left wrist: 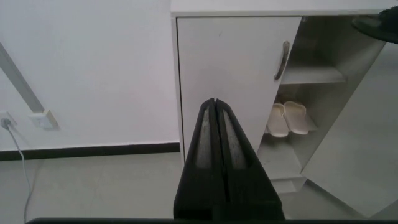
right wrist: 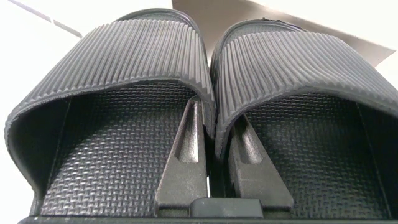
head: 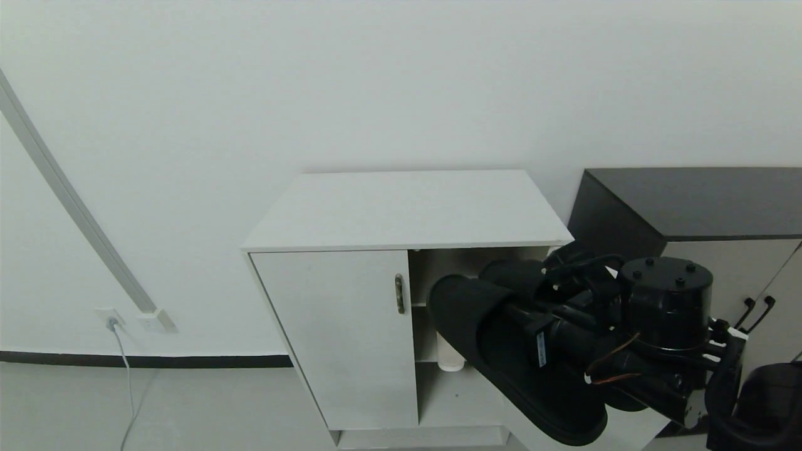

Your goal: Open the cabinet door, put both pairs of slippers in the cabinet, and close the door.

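Black ribbed rubber fills the right jaws point(right wrist: 219, 112): one finger sits inside each of the black slippers point(head: 501, 338), and together they pinch the two inner strap walls, so the pair is gripped side by side. The slippers' long axis runs straight out from the jaws, toes leading and raised, heels hanging low. Just ahead of the toes lies the open right compartment of the cabinet point(head: 401, 213), so the coming move looks like a push forward along that axis. The white slippers point(left wrist: 289, 118) already rest on a lower shelf inside. The left jaws point(left wrist: 215, 102) are pressed together on nothing, well back from the closed left door point(left wrist: 230, 68); the right arm is clearly nearer the opening.
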`<state>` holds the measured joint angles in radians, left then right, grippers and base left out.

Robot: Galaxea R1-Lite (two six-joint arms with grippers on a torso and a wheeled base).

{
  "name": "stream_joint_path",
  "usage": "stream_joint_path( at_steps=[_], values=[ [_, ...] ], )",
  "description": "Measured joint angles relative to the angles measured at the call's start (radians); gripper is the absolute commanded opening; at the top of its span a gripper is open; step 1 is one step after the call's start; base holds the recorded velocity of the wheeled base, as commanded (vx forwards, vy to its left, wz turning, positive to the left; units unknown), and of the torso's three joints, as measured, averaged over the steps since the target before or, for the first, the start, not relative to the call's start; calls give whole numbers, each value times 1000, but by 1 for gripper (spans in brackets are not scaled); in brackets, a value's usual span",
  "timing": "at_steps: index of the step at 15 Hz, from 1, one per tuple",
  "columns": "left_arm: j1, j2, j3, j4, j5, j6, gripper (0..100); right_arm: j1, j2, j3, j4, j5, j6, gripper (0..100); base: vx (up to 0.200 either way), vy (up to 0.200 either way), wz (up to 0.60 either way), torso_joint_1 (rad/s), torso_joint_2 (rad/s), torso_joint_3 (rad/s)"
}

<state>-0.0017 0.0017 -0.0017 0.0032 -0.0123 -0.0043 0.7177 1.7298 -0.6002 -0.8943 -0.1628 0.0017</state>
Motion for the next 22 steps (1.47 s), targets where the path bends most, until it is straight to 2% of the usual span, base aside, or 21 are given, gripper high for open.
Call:
stream_joint_path(
  at_steps=[12,22],
  values=[
    [0,0,0,0,0,-1,0,0,0,9,-1,0,-2,0,0,0,0,-193,514,324],
    [0,0,0,-1,0,-1,0,2,-4,25,-26,0,-3,0,0,0,0,-102,462,354]
  ],
)
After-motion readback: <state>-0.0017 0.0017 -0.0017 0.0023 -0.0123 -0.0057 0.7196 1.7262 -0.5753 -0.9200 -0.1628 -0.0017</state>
